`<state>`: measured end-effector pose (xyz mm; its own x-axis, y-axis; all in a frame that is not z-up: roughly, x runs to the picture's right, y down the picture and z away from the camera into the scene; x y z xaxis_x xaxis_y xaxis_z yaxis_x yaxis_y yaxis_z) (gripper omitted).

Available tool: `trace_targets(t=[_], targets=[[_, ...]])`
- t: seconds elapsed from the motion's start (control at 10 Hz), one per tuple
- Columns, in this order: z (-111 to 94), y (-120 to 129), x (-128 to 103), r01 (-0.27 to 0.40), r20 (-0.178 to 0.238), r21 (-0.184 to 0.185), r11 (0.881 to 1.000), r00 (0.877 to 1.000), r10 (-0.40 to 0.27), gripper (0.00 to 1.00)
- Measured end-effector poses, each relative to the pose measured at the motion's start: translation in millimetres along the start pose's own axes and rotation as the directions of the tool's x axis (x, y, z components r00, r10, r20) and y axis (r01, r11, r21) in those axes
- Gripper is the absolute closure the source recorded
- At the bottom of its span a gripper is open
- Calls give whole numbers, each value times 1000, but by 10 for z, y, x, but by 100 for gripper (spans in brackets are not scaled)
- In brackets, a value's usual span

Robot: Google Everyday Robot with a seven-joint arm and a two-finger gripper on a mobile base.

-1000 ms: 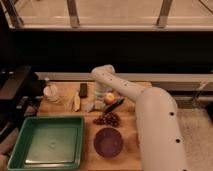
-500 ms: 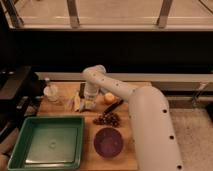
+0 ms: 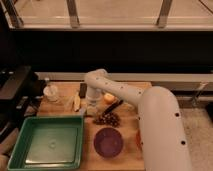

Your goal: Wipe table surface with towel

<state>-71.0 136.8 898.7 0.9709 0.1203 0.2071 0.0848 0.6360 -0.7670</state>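
My white arm (image 3: 150, 115) reaches from the lower right across the wooden table (image 3: 60, 107) and bends down at its wrist (image 3: 96, 80). The gripper (image 3: 92, 103) is low over the table's middle, between a banana (image 3: 76, 103) and an orange fruit (image 3: 109, 97). A small pale patch (image 3: 93, 108) lies right under the gripper; I cannot tell if it is the towel. No towel shows plainly anywhere else.
A green tray (image 3: 45, 142) fills the front left. A purple bowl (image 3: 108, 141) stands at the front middle, with dark grapes (image 3: 106, 119) behind it. A white cup (image 3: 51, 92), a dark block (image 3: 82, 90) and a dark stick (image 3: 115, 106) lie at the back.
The arm's wrist has swung left across the table, bringing the gripper next to the banana. The objects on the table have not moved.
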Motion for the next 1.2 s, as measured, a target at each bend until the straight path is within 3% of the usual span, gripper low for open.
trace_targets(t=[0.2, 0.5, 0.8, 1.2], targets=[[-118, -67, 408, -56, -52, 8, 998, 997, 57, 100], [-220, -281, 598, -49, -81, 33, 998, 995, 52, 100], [-210, -424, 382, 0, -60, 40, 999, 998, 3, 100], [-28, -362, -352, 68, -3, 9, 998, 998, -68, 100]])
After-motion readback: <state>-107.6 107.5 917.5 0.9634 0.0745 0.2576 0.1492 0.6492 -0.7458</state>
